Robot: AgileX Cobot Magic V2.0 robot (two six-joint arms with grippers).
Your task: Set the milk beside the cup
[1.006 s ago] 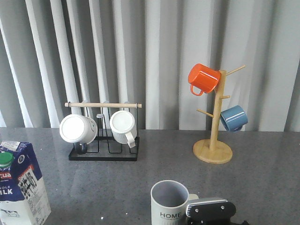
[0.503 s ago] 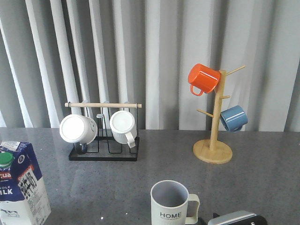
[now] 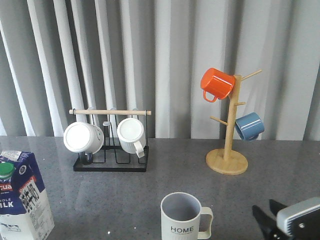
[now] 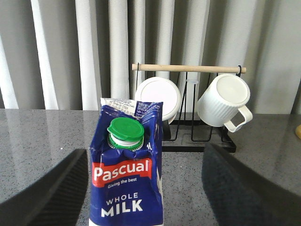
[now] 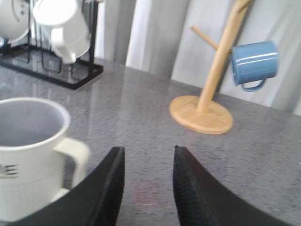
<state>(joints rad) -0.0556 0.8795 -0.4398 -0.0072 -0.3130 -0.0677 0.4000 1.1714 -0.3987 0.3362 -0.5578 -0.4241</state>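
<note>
The milk (image 3: 22, 200), a blue and white carton with a green cap, stands upright at the table's front left. In the left wrist view the milk (image 4: 127, 179) sits between the widely spread fingers of my left gripper (image 4: 145, 149), which is open and not touching it. The cup (image 3: 182, 217), cream-white with "HOME" lettering, stands at the front centre, its handle to the right. My right gripper (image 3: 264, 207) is at the front right, apart from the cup. In the right wrist view this right gripper (image 5: 147, 155) is open and empty, with the cup (image 5: 33, 150) off to one side.
A black rack (image 3: 110, 165) with a wooden bar holds two white mugs at the back left. A wooden mug tree (image 3: 227, 160) at the back right carries an orange mug (image 3: 217, 84) and a blue mug (image 3: 249, 126). Grey curtains hang behind the table.
My right gripper has drawn away from the cup's handle, moving right to the table's front right corner. The cup and the milk have not moved.
</note>
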